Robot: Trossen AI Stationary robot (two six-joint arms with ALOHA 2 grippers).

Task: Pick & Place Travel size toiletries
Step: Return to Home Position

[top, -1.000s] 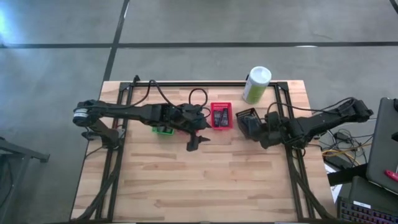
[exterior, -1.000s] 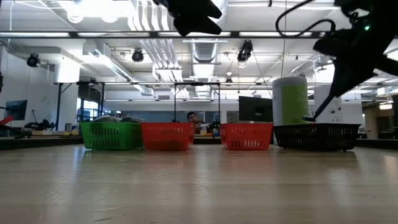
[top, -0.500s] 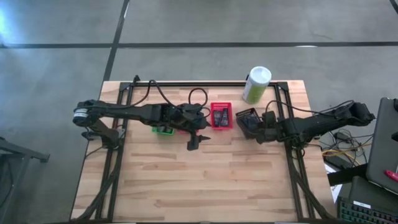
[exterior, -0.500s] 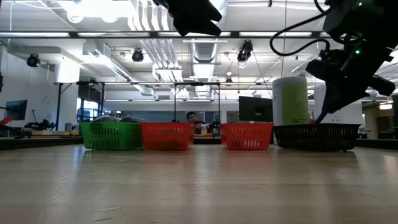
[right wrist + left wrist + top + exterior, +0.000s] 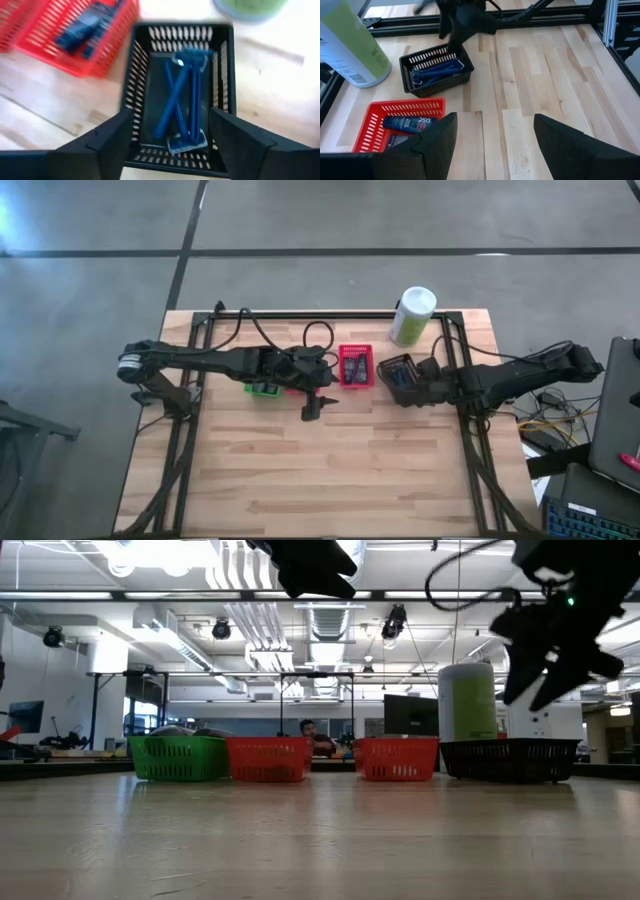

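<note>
The right gripper hangs just above the black basket, its fingers spread wide and holding nothing. The razors lie flat on the basket's floor, directly under and ahead of those fingers and not touching them. Their long axes run along the basket's length, two of them crossing, with the heads at the ends. In the low view the right gripper shows above the basket's rim with clear air between, so the retreat home looks to need only a pull back toward the arm's own side of the surface, away from the basket and the canister behind it. The right arm is by far the nearer to the razors. The left gripper hovers over bare wood just in front of the red basket, which holds dark tubes. Its fingers are likewise parted and empty. No toiletries show loose on the surface, so judging by that the sorting looks finished and only the withdrawal is left.
</note>
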